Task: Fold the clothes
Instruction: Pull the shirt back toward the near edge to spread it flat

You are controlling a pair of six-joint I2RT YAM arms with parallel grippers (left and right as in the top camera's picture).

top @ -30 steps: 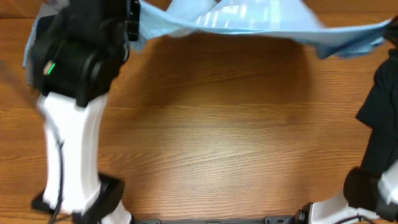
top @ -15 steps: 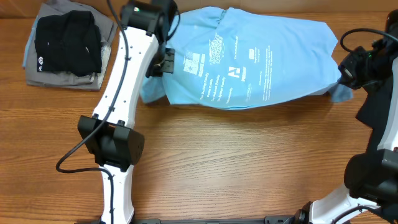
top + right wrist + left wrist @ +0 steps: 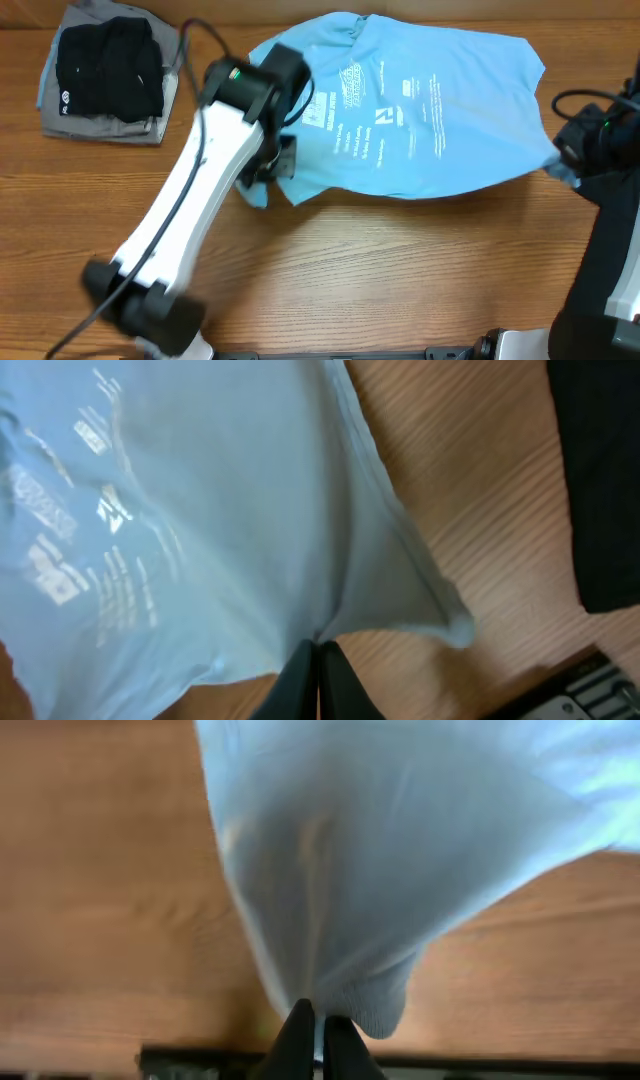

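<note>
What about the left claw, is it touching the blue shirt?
Touching. The left wrist view shows the left gripper pinched shut on a bunched edge of the blue T-shirt.

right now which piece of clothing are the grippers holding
The light blue T-shirt: the left gripper and right gripper each pinch its edge. The folded black and grey stack and the dark garment at the right lie ungripped.

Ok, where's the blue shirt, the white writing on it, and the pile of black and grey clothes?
blue T-shirt (image 3: 480,120), overhead view, plain cloth right of the print.
white logos (image 3: 378,117), overhead view, middle of the printed patch.
folded black and grey clothes (image 3: 105,70), overhead view, the black top piece.
</note>
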